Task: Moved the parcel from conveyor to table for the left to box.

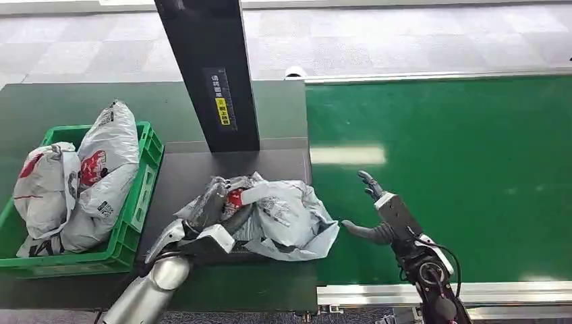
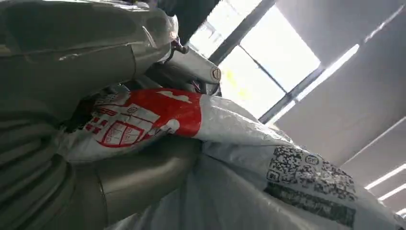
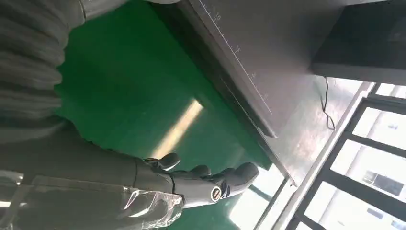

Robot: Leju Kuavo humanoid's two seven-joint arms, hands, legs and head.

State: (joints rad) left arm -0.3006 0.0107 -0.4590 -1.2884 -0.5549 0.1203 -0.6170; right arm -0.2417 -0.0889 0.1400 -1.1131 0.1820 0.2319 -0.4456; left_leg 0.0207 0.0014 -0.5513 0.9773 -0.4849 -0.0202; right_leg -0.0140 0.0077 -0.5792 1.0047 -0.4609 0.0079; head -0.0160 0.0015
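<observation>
Head view shows the left hand (image 1: 202, 233) gripping the grey parcel (image 1: 283, 219), which lies on the dark table (image 1: 182, 175) beside the green conveyor (image 1: 459, 162). Just right of the parcel, the right hand (image 1: 378, 212) hovers over the belt, holding nothing, fingers apart. Left of the gripping hand, a green crate (image 1: 145, 175) holds more bags (image 1: 101, 169).

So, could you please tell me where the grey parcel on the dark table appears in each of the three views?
Head view: the parcel lies low and centre on the dark table, gripped by the left hand.
Left wrist view: the parcel spreads from centre to lower right, red print beside the hand.
Right wrist view: not in it.
Shared landmark: the green conveyor, also in the right wrist view.
</observation>
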